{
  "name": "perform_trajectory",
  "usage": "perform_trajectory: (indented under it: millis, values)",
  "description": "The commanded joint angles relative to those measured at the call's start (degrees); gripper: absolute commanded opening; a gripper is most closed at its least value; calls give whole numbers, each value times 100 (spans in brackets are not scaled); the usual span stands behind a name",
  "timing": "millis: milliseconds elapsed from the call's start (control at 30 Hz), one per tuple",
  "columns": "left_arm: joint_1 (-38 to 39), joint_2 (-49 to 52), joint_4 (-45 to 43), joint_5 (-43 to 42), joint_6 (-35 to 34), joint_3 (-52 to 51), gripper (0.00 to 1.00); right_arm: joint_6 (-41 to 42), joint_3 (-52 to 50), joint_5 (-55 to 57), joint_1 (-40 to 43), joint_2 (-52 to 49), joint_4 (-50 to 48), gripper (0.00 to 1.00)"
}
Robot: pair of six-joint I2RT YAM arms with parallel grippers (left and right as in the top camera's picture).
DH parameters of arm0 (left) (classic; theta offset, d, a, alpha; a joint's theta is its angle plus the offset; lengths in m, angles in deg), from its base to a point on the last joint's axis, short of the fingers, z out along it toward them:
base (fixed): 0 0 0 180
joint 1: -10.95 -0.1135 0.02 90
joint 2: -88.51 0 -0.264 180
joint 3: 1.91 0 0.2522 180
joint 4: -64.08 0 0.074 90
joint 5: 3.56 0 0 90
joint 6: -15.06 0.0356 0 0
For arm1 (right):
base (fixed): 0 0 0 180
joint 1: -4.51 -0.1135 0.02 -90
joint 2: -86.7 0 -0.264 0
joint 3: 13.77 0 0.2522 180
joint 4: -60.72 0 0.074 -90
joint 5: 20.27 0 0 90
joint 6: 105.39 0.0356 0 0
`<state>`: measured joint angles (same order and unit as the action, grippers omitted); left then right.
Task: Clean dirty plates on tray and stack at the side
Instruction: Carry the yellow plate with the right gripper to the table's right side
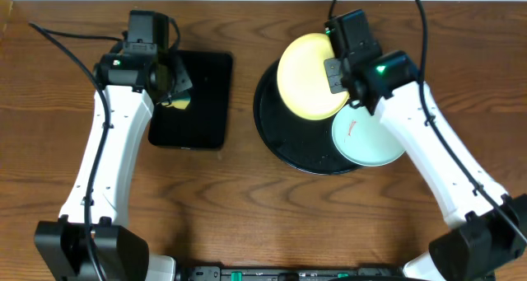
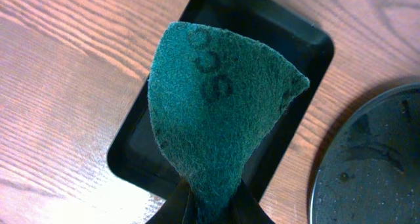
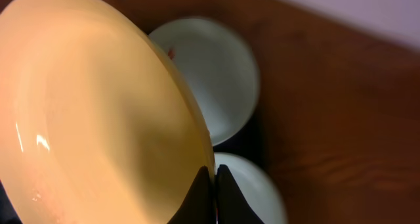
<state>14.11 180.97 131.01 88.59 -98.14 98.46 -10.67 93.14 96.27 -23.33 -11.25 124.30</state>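
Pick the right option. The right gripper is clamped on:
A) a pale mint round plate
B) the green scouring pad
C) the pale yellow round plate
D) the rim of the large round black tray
C: in the right wrist view the right gripper is shut on the edge of the pale yellow round plate, while the green scouring pad is pinched in the left gripper.

Even light, glare on yellow plate point(image 3: 98, 106) (blurred)

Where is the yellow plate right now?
The yellow plate is on the right in the overhead view, tilted over the round black tray, its rim pinched by the right gripper, beside a mint plate.
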Motion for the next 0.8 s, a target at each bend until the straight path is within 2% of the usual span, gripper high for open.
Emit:
perform_trajectory:
  millis: [0, 167, 367, 567, 667, 767]
  values:
    - [-129, 129, 17, -177, 208, -116, 8, -592, -9, 1856, -619, 133, -205, 1]
    - [-229, 251, 20, -177, 286, -118, 8, -1521, -9, 3560, -1456, 125, -879, 1]
    - [-245, 269, 20, -177, 306, -122, 8, -2367, -9, 4398, -1917, 125, -1445, 1]
    - [-245, 269, 24, -177, 306, -122, 8, -2291, -9, 4343, -1871, 125, -1436, 1]
    - [-245, 269, 35, -177, 308, -122, 8, -1963, -9, 4168, -1799, 125, -1329, 1]
    - [-245, 269, 37, -177, 308, -122, 8, -1362, -9, 3458, -1624, 125, -951, 1]
